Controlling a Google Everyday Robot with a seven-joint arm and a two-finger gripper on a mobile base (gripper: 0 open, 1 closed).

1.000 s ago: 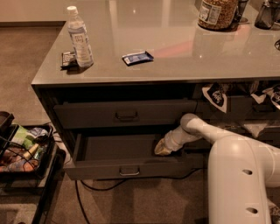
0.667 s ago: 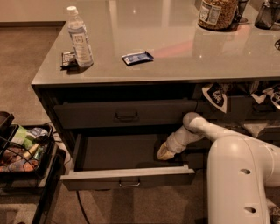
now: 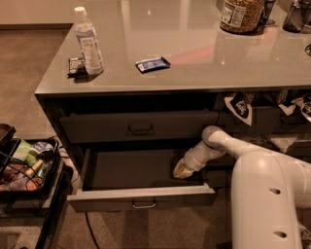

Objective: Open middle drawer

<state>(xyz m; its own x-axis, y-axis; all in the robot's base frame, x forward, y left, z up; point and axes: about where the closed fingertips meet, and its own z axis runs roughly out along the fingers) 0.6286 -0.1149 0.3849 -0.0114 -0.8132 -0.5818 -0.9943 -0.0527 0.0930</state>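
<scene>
The middle drawer [image 3: 127, 168] stands pulled well out from the dark-grey cabinet, showing a plain grey inside with nothing in it. Its flat front [image 3: 97, 199] carries a small loop handle [image 3: 144, 204] at the centre. My gripper [image 3: 181, 170] reaches down into the right end of the drawer's inside, just behind the front panel, on the end of my white arm [image 3: 218, 143]. It is well to the right of the handle and apart from it.
A closed drawer [image 3: 141, 127] sits above. On the counter stand a water bottle [image 3: 89, 41], a blue packet [image 3: 152, 64], a dark packet [image 3: 75, 65] and a jar [image 3: 240, 14]. A black cart of snacks [image 3: 29, 165] stands left; my white body [image 3: 269, 194] fills the right.
The drawer has slid further out toward the camera, showing more of its inside. My gripper has come forward with it at the drawer's right end.
</scene>
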